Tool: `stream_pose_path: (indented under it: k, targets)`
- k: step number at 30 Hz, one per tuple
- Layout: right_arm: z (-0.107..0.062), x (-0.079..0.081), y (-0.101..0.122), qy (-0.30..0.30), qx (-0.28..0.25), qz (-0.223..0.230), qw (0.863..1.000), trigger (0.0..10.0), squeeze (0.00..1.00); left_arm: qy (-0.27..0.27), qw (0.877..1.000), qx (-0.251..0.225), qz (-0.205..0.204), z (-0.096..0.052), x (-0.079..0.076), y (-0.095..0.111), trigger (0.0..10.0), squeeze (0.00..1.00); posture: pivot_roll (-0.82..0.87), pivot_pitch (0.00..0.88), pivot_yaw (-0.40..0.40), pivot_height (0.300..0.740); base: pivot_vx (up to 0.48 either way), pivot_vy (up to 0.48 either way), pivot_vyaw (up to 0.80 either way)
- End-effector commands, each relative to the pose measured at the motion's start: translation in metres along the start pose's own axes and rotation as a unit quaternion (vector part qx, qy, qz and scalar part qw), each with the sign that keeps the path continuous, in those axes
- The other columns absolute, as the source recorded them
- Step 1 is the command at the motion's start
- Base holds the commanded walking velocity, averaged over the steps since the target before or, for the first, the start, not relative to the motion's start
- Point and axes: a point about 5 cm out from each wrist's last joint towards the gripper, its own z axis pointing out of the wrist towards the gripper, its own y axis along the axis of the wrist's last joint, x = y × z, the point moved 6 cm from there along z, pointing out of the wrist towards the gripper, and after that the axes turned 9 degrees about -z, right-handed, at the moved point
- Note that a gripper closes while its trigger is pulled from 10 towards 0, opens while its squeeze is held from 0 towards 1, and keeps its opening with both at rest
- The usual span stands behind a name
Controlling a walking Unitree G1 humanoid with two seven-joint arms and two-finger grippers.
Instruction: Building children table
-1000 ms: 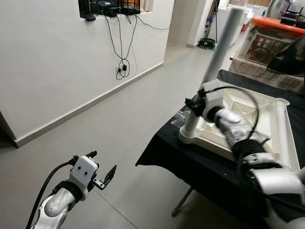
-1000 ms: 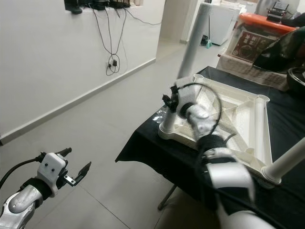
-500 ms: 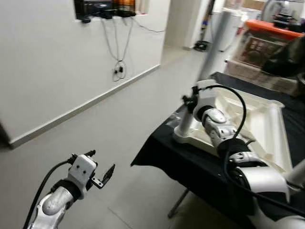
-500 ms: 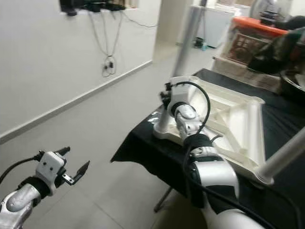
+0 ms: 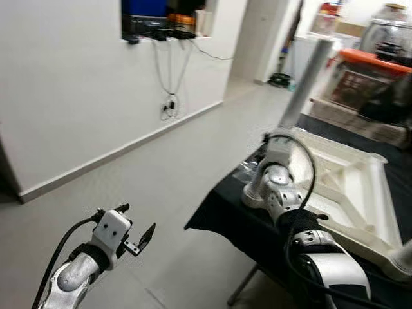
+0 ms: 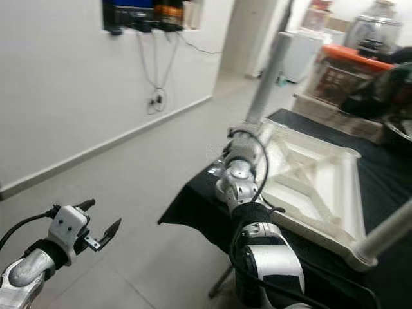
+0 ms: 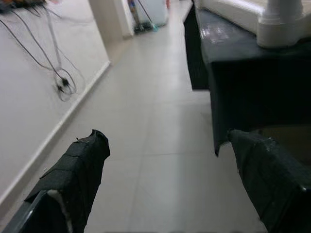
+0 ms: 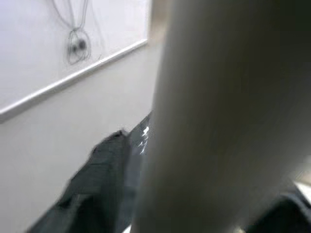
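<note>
An upside-down white children's table top [image 5: 351, 187] lies on a black-draped table [image 5: 225, 215]. At its near left corner a white table leg [image 5: 304, 87] stands upright in its socket. My right gripper [image 5: 275, 168] is low on that leg, open around it, with the silver wrist hiding the fingers. The same leg [image 8: 214, 116] runs very close across the right wrist view. A second leg [image 6: 386, 230] juts from the near right corner. My left gripper [image 5: 136, 222] hangs open and holds nothing, high over the floor and well left of the table; its two fingers [image 7: 73, 184] stand far apart.
A white wall [image 5: 64, 96] on the left carries dangling cables [image 5: 170, 103] and a shelf of electronics [image 5: 161, 16]. Grey tiled floor [image 5: 161, 174] lies between wall and table. An orange-lidded box [image 5: 376, 67] stands behind the table. A doorway [image 5: 267, 38] opens at the back.
The head camera has shifted, so the whole scene sits differently. My right wrist now sits lower on the leg and nearer to me. The left arm has stayed where it was.
</note>
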Motion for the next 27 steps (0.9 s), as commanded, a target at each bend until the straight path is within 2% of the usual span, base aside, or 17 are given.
stream_pose_path:
  k: [1,2,3,5,6,7,8,9,13,14,15,16,18,19,20,22,27]
  targets:
    - [0.003,-0.006,0.021,0.010,-0.027,-0.006,1.000,10.0,1.00,-0.002,1.000,0.009,-0.003,0.000,-0.003,-0.006,10.0,0.00,0.06,0.000,-0.134,0.740,0.000,0.000,0.00]
    - [0.002,0.009,0.041,0.095,-0.066,-0.020,0.993,10.0,0.00,-0.002,1.000,0.010,-0.004,-0.001,-0.004,-0.007,10.0,0.00,0.06,0.000,-0.136,0.740,0.000,0.000,0.00]
    - [0.002,0.009,0.041,0.095,-0.066,-0.020,0.993,10.0,0.00,-0.002,1.000,0.010,-0.004,-0.001,-0.004,-0.007,10.0,0.00,0.06,0.000,-0.136,0.740,0.000,0.000,0.00]
    - [-0.012,0.036,0.057,0.267,-0.111,-0.066,0.955,10.0,0.00,-0.002,1.000,0.012,-0.006,-0.002,-0.005,-0.009,10.0,0.00,0.06,0.000,-0.144,0.740,0.000,0.000,0.00]
    - [-0.012,0.036,0.057,0.267,-0.111,-0.066,0.955,10.0,0.00,-0.002,1.000,0.012,-0.006,-0.002,-0.005,-0.009,10.0,0.00,0.06,0.000,-0.144,0.740,0.000,0.000,0.00]
    - [-0.019,0.041,0.052,0.320,-0.110,-0.087,0.937,5.1,0.00,-0.002,1.000,0.011,-0.006,-0.002,-0.005,-0.009,10.0,0.00,0.06,0.000,-0.148,0.740,0.000,0.000,0.00]
    - [-0.019,0.041,0.052,0.320,-0.110,-0.087,0.937,5.1,0.00,-0.002,1.000,0.011,-0.006,-0.002,-0.005,-0.009,10.0,0.00,0.06,0.000,-0.148,0.740,0.000,0.000,0.00]
    - [-0.021,0.042,0.042,0.339,-0.094,-0.101,0.931,0.0,0.00,-0.001,1.000,0.010,-0.007,-0.001,-0.005,-0.008,10.0,0.00,0.06,0.000,-0.148,0.740,0.000,0.000,0.00]
    - [-0.016,0.037,0.024,0.318,-0.054,-0.116,0.939,0.0,0.00,0.001,1.000,0.010,-0.006,-0.001,-0.004,-0.008,10.0,0.00,0.07,0.000,-0.149,0.740,0.000,0.000,0.00]
    - [-0.006,0.021,0.016,0.241,-0.025,-0.102,0.965,0.0,0.00,0.001,1.000,0.011,-0.006,-0.003,-0.004,-0.009,10.0,0.00,0.07,0.000,-0.147,0.740,0.000,0.000,0.00]
    - [-0.006,0.021,0.016,0.241,-0.025,-0.102,0.965,0.0,0.00,0.001,1.000,0.011,-0.006,-0.003,-0.004,-0.009,10.0,0.00,0.07,0.000,-0.147,0.740,0.000,0.000,0.00]
    - [0.003,-0.003,0.008,0.134,0.002,-0.078,0.988,0.0,0.00,0.000,1.000,0.012,-0.005,-0.004,-0.003,-0.009,10.0,0.00,0.07,0.000,-0.144,0.740,0.000,0.000,0.00]
    - [0.003,-0.003,0.008,0.134,0.002,-0.078,0.988,0.0,0.00,0.000,1.000,0.012,-0.005,-0.004,-0.003,-0.009,10.0,0.00,0.07,0.000,-0.144,0.740,0.000,0.000,0.00]
    - [0.005,-0.046,-0.013,-0.033,0.050,-0.011,0.998,0.0,0.00,0.000,1.000,0.014,-0.005,-0.005,-0.003,-0.010,10.0,0.00,0.07,0.000,-0.141,0.740,0.000,0.000,0.00]
    - [-0.004,-0.069,-0.041,-0.148,0.103,0.043,0.983,0.0,0.00,-0.001,1.000,0.015,-0.005,-0.006,-0.004,-0.010,10.0,0.00,0.07,0.000,-0.135,0.740,0.000,0.000,0.00]
    - [-0.021,-0.072,-0.076,-0.234,0.154,0.091,0.956,0.0,0.00,-0.004,1.000,0.015,-0.004,-0.006,-0.004,-0.010,10.0,0.00,0.07,0.000,-0.130,0.740,0.000,0.000,0.00]
    - [-0.026,-0.044,-0.080,-0.213,0.157,0.090,0.960,0.0,0.00,-0.007,1.000,0.016,-0.001,-0.005,-0.005,-0.009,10.0,0.00,0.06,0.000,-0.126,0.740,0.000,0.000,0.00]
